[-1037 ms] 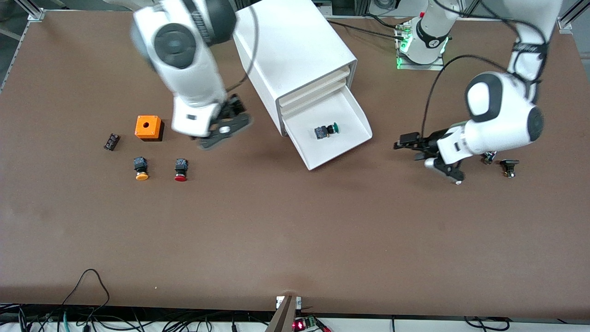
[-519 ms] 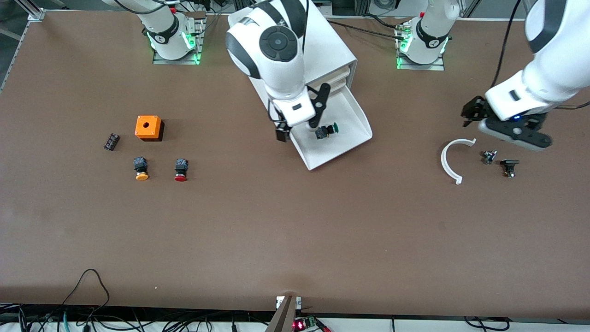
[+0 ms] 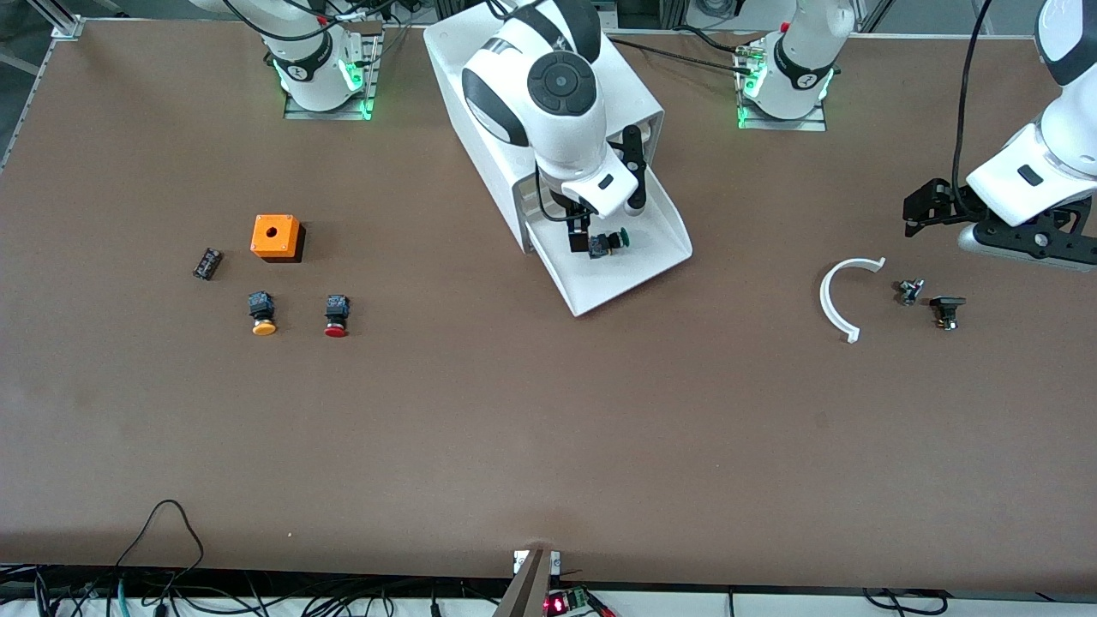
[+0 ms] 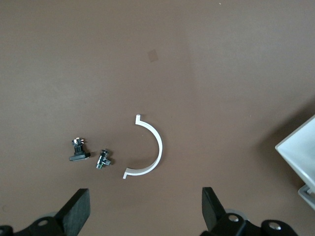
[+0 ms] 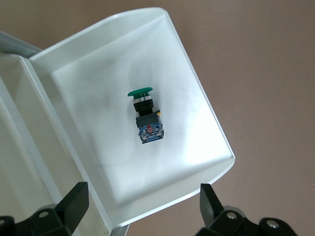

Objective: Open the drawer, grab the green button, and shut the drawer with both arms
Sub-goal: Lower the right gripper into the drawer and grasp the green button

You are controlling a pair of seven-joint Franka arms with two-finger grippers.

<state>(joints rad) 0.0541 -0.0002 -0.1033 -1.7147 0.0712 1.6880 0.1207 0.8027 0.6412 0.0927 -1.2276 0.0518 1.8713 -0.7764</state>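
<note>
The lowest drawer (image 3: 664, 257) of the white cabinet (image 3: 548, 94) stands pulled open. The green-capped button (image 3: 607, 242) lies on its side in it. My right gripper (image 3: 605, 224) hangs open and empty over the drawer, well above the button. In the right wrist view the button (image 5: 146, 118) lies on the drawer floor (image 5: 93, 98), apart from my open right gripper (image 5: 142, 209). My left gripper (image 3: 986, 224) is open and empty in the air at the left arm's end of the table. It shows wide open in the left wrist view (image 4: 145, 211).
A white curved piece (image 3: 830, 300) and two small dark parts (image 3: 908, 291) (image 3: 945, 310) lie on the table under the left gripper. An orange box (image 3: 275, 236), a yellow-orange button (image 3: 262, 314), a red button (image 3: 336, 315) and a small black part (image 3: 206, 263) lie toward the right arm's end.
My right arm swung from near the orange box to over the open drawer. My left gripper rose off the white curved piece and drew back toward its end of the table.
</note>
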